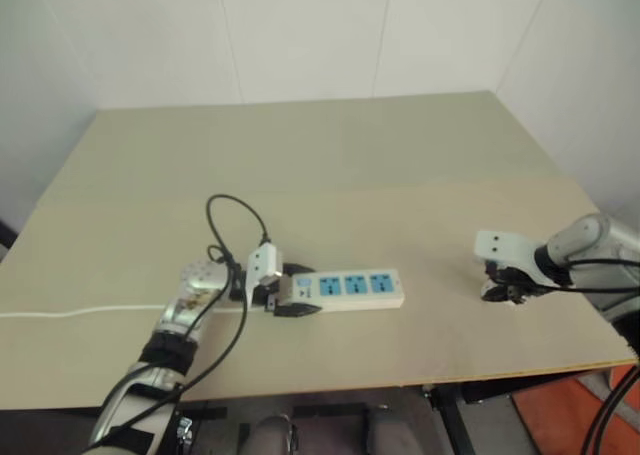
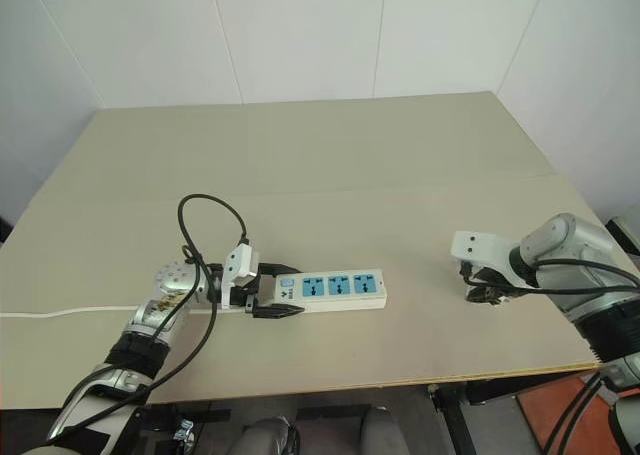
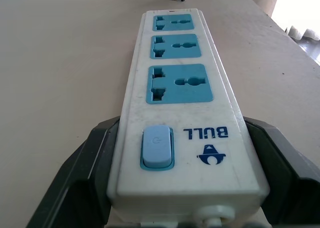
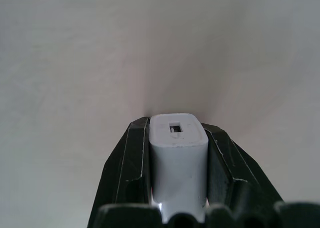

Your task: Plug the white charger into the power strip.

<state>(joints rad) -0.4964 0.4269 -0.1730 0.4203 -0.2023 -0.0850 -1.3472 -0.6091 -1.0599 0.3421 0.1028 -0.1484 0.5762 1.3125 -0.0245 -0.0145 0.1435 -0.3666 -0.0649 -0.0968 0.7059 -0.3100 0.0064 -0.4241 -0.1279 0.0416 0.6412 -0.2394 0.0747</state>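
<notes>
The right gripper is clamped on the white charger: its two black fingers press flat against the block's two long sides, and the charger's end face, the one with the small slot in it, pokes out past the fingertips toward the table. From where I stand that hand points steeply down near the table's right edge, with the charger low over the wood or perhaps still resting on it; I cannot tell which.

The power strip lies well apart from it, off to the robot's left across a bare stretch of table. Its long axis runs left to right, so the three blue socket faces sit in a row, all facing up, and the nearest socket to the charger is the one at the strip's free right end. The right arm is the one that has to carry the charger over, I'd say, then bring it down onto a socket from above.

The left gripper straddles the strip's switch end, its fingers set wide and lying against the two long sides, steadying it. The strip's thin white cord trails away leftward.

The charger is a small, smooth, white block with rounded corners, narrower than a socket face. Its prongs are hidden from view.
</notes>
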